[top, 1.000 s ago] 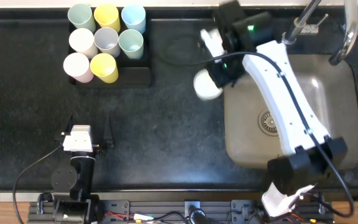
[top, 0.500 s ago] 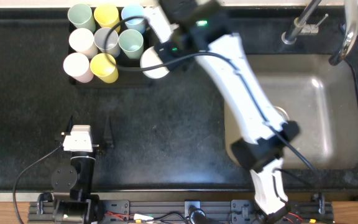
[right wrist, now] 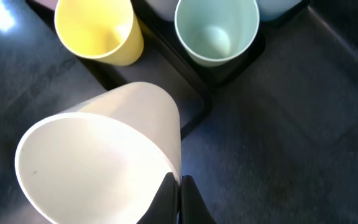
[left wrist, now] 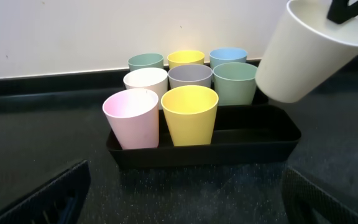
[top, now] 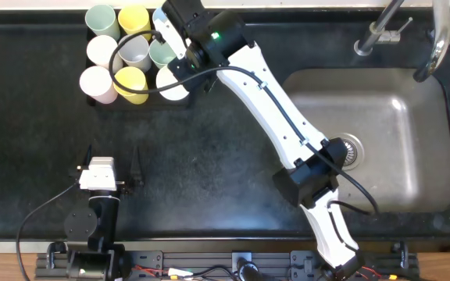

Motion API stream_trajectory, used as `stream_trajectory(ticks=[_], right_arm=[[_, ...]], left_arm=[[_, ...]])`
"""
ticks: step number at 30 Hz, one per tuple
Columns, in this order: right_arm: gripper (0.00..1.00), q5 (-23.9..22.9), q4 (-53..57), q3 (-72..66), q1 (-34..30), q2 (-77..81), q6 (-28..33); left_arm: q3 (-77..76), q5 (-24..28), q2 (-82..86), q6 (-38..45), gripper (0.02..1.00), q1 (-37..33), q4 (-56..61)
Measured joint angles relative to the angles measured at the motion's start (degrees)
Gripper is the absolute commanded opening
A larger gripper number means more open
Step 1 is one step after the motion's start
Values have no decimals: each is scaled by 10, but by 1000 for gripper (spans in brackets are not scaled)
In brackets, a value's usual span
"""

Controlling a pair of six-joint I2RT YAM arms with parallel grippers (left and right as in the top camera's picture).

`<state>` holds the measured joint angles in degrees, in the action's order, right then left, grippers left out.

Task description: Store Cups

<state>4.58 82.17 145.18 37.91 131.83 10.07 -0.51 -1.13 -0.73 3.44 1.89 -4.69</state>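
A black tray at the counter's back left holds several cups in green, yellow, blue, white, grey and pink. My right gripper is shut on the rim of a white cup, which hangs tilted over the tray's empty front right slot. In the right wrist view the white cup sits just in front of the yellow cup and the green cup, with my right gripper pinching its rim. The left wrist view has the white cup above the tray's right end. My left gripper rests open at the front left.
A steel sink with a faucet takes up the right side. The right arm's white link crosses the counter diagonally. Dark counter lies between the tray and the left arm.
The right arm has swung left from the sink's edge to the tray, carrying the white cup with it. The left arm has stayed still.
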Motion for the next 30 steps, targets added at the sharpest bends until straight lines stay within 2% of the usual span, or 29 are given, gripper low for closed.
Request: stream_trajectory(ticks=[30], right_arm=[[45,-1,-42,0,-1,89,-4]], left_arm=[[0,0,0,0,998,0,0]])
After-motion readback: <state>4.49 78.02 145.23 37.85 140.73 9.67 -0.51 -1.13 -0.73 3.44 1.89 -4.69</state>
